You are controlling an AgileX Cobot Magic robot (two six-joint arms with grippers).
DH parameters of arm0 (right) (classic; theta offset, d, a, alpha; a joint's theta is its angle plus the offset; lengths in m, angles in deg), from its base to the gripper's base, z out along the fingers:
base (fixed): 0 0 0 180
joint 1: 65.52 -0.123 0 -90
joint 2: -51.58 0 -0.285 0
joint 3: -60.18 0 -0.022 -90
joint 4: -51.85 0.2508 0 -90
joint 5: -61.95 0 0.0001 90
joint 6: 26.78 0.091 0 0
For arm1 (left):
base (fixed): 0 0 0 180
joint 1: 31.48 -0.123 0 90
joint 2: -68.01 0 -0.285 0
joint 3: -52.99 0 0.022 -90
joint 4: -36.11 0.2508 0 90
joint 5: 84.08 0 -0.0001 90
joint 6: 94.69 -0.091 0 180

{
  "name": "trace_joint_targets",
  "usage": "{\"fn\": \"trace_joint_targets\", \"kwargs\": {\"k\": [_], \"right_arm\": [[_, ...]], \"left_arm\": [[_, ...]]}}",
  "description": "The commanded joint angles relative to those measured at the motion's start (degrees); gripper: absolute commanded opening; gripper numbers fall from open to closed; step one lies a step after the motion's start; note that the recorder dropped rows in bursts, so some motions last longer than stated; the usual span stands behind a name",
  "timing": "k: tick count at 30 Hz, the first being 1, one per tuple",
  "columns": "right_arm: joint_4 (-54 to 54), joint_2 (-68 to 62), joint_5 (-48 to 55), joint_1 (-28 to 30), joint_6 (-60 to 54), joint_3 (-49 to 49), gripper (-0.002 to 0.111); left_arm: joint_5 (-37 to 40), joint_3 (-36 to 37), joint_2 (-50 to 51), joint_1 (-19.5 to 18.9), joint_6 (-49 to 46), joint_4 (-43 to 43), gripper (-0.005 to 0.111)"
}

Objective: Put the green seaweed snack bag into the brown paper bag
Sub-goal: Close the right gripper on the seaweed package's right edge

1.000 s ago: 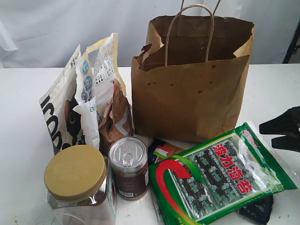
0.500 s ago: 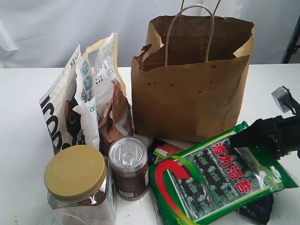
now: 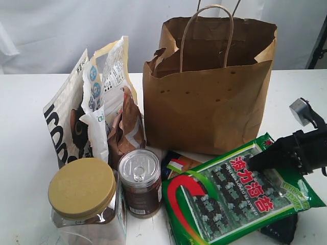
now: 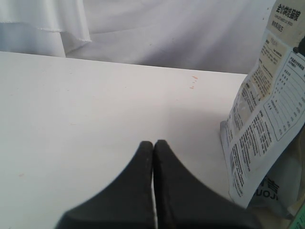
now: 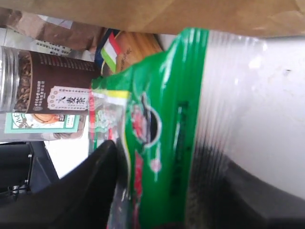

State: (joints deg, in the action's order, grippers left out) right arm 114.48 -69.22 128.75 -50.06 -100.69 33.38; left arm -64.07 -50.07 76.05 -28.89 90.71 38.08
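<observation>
The green seaweed snack bag [image 3: 230,199] lies flat at the front right, its upper edge against the foot of the upright brown paper bag [image 3: 204,102]. My right gripper [image 3: 253,162] reaches in from the right at the snack bag's upper right edge. In the right wrist view the jaws [image 5: 169,155] stand apart, open, with the green bag [image 5: 176,119] running between them and one finger showing through its clear seal. The paper bag [image 5: 190,14] is just beyond. My left gripper [image 4: 153,143] is shut and holds nothing, low over bare white table; the exterior view does not show it.
A jar with a gold lid [image 3: 82,189] and a sealed can [image 3: 139,173] stand at the front left. Tall printed packets [image 3: 76,112] and a crumpled brown pouch [image 3: 127,127] stand behind them. A striped packet [image 3: 176,163] and a dark object [image 3: 281,227] lie under the green bag.
My right gripper came in from the right edge onto the snack bag's upper right edge. The bag still lies where it was.
</observation>
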Motion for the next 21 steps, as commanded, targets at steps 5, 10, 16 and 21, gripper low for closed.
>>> {"fn": "trace_joint_targets", "kwargs": {"k": [5,10,16,21], "right_arm": [[-2.29,0.21,2.92,-0.79,0.80,0.22,0.012],[-4.61,0.73,3.08,-0.79,5.33,1.69,0.000],[-5.24,4.98,2.84,-0.79,6.66,2.13,0.000],[-5.39,8.13,2.94,-0.79,9.44,2.13,0.000]], "left_arm": [[-0.54,0.28,-0.25,0.31,0.08,0.14,0.000],[-0.54,0.28,-0.25,0.31,0.08,0.14,0.000],[-0.54,0.28,-0.25,0.31,0.08,0.14,0.000],[-0.54,0.28,-0.25,0.31,0.08,0.14,0.000]]}}
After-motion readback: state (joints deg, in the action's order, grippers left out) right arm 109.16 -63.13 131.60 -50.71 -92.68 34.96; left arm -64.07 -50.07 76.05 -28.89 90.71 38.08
